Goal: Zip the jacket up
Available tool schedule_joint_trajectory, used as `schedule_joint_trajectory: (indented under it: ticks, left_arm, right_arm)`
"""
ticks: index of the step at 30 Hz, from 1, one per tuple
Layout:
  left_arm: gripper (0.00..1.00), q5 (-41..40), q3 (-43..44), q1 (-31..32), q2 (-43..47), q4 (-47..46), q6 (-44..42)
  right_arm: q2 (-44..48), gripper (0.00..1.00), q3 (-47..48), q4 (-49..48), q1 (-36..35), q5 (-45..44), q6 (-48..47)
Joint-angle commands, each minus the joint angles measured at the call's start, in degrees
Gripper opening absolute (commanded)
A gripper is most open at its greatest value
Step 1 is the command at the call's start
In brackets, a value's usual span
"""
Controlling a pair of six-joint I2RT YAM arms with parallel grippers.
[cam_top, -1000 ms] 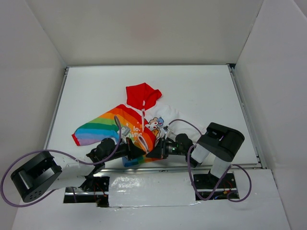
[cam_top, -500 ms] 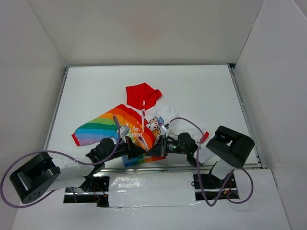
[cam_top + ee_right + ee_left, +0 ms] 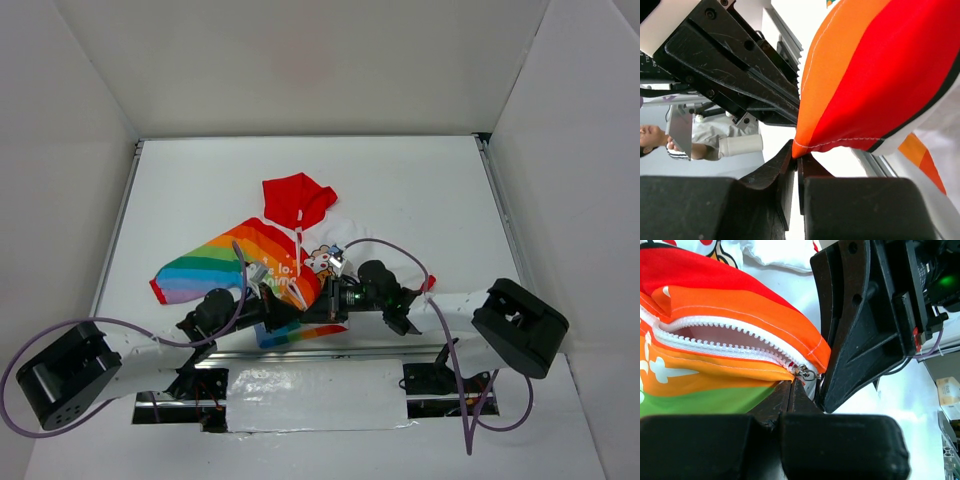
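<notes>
Right elbow (image 3: 520,328) has swung outward. I see both jaws closed, pinching the hem of the rainbow-striped, red-hooded fabric jacket (image 3: 215,262).

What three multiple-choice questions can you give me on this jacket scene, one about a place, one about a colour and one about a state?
1. Where on the jacket does the hood lie?
A) at its far end
B) tucked under the rainbow sleeve
C) hanging off the table

2. What colour is the hood?
A) blue
B) red
C) white

3. How is the zipper?
A) closed up to the collar
B) missing
C) open, its teeth parted

Answers:
1 A: the top view shows the hood at the end of the jacket farthest from the near edge.
2 B: it is plain red in the top view.
3 C: the left wrist view shows the two rows of teeth apart, meeting only at the slider.
</notes>
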State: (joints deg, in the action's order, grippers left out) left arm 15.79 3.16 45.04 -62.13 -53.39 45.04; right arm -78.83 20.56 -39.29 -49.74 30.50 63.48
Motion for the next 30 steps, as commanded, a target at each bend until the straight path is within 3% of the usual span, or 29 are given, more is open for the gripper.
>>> schedule_joint_trajectory:
  ticks: [1, 3, 7, 16, 25, 27, 30]
  left_arm:
    - [0.0, 4.2, -0.5, 0.6, 1.7, -1.3, -2.0]
    - [0.0, 4.2, -0.7, 0.6, 2.5, -0.7, -2.3]
    - [0.0, 3.8, -1.0, 0.6, 3.9, 0.3, -2.5]
    - [0.0, 3.6, -1.1, 0.6, 3.4, 0.1, -2.6]
    - [0.0, 3.7, -1.0, 0.6, 3.6, 0.1, -2.7]
    - [0.0, 3.7, -0.9, 0.6, 3.9, 0.6, -2.8]
    - [0.0, 3.6, -0.6, 0.6, 4.1, 1.0, -3.0]
  right_arm:
    - [2.8, 0.13, 2.2, 2.2, -0.5, -2.4, 0.6]
    - [3.2, 0.23, 2.1, 2.4, -0.4, -2.0, 0.9]
    - [3.5, 0.33, 2.1, 3.1, -0.5, -2.3, 1.0]
    - [4.0, 0.33, 1.9, 3.2, -0.5, -2.3, 2.0]
    - [5.5, 0.19, 1.5, 6.2, -0.5, -4.0, 2.3]
    - [6.2, 0.3, 1.3, 6.9, -0.5, -4.4, 2.4]
    - [7.5, 0.38, 0.7, 7.4, -0.5, -5.0, 2.4]
